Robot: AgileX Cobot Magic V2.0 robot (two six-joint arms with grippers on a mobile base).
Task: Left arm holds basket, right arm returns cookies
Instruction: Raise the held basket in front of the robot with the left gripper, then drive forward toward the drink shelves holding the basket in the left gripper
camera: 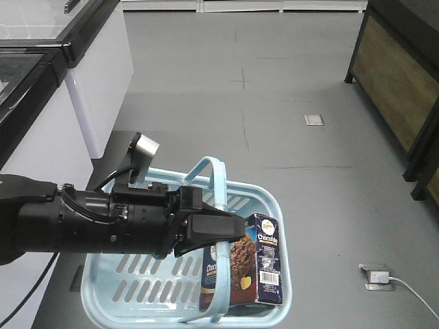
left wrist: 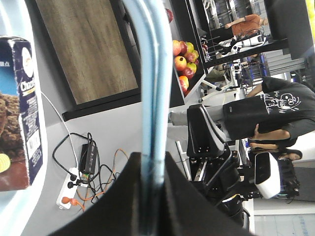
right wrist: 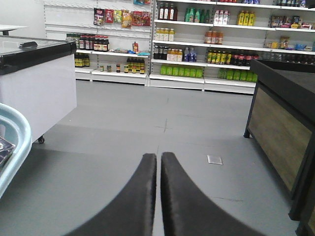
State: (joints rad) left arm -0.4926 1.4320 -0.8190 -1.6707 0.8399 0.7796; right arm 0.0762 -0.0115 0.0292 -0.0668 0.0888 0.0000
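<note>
The light blue basket [camera: 147,291] hangs from my left gripper [camera: 230,233], which is shut on its curved handle [camera: 218,199]. The left arm [camera: 82,223] reaches in from the left over the basket. In the left wrist view the handle [left wrist: 150,93] runs down between the black fingers, where my left gripper [left wrist: 152,169] is shut on it. The navy "Chocofello" cookies box [camera: 259,264] stands upright in the basket's right end, also seen in the left wrist view [left wrist: 19,108]. My right gripper [right wrist: 158,160] is shut and empty over the grey floor. The basket rim [right wrist: 17,142] lies to its left.
A white freezer cabinet [camera: 96,75] stands at the left and a dark wooden counter [camera: 398,75] at the right. A floor socket with a white cable [camera: 377,276] lies at the lower right. Stocked shelves [right wrist: 197,39] line the far wall. A person [left wrist: 275,108] and a power strip [left wrist: 74,182] are nearby.
</note>
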